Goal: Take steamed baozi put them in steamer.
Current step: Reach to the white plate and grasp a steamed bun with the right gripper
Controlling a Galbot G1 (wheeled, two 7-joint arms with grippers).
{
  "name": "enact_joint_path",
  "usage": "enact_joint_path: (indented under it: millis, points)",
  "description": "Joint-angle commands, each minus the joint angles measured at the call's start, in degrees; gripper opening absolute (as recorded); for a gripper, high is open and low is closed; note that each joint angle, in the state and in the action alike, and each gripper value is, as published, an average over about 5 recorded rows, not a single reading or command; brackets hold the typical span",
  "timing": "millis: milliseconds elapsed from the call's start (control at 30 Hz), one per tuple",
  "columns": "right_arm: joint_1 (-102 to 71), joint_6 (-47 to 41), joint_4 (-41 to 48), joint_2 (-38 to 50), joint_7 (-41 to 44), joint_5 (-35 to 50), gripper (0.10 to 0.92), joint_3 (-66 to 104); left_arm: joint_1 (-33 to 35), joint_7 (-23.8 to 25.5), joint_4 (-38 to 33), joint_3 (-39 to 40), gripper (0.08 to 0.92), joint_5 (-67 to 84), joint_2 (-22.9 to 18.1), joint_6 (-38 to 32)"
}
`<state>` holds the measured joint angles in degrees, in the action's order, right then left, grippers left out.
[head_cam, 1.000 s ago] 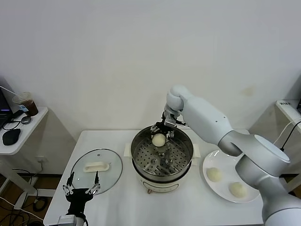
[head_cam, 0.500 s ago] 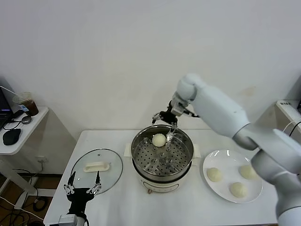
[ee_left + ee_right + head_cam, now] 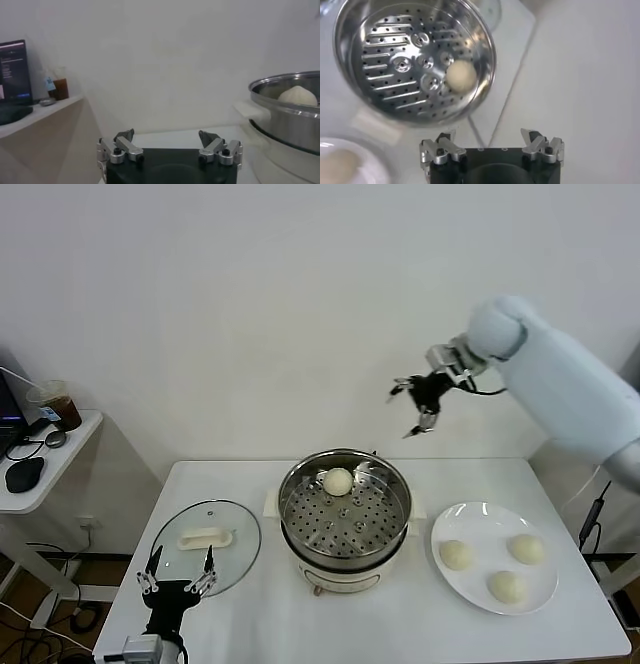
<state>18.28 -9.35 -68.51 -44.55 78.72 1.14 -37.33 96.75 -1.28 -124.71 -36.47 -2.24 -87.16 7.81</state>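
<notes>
White table [image 3: 250, 604] | baozi [image 3: 338, 481] in steamer [image 3: 345, 519] | right gripper [image 3: 418, 401] wide, empty, well above | left gripper [image 3: 176, 580] wide, raised beside lid [image 3: 205, 534]

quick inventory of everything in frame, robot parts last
steamer: 1, shiny steel pot on cream-white base, table centre
baozi in steamer: 1, cream-white, on the perforated tray near the far wall
baozi on plate: 3, cream-white, apart from each other
plate: 1, white, on the table to the right of the steamer
glass lid: 1, clear with white handle, lying flat on the table to the left of the steamer
table: 1, white
side shelf: 1, white, far left; holds a dark drink cup and a black mouse
left gripper: open, empty, held above the table's near-left edge by the lid
right gripper: open, empty, raised high above and right of the steamer
</notes>
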Motion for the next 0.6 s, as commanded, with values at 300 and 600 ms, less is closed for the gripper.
enact_joint_path:
  millis: [300,600]
  points:
    - [-28.28,-12.42,-21.22,19.21,-0.6,-10.88,0.823,11.07,0.33,-0.2,-1.04,-0.54,0.823,0.07,0.16,4.29]
    - [-33.38,-10.09,-17.57,11.93,-1.83,-16.79,0.823,12.58,0.48,-0.18,-0.45,-1.12,0.823,-0.18,-0.44,4.15]
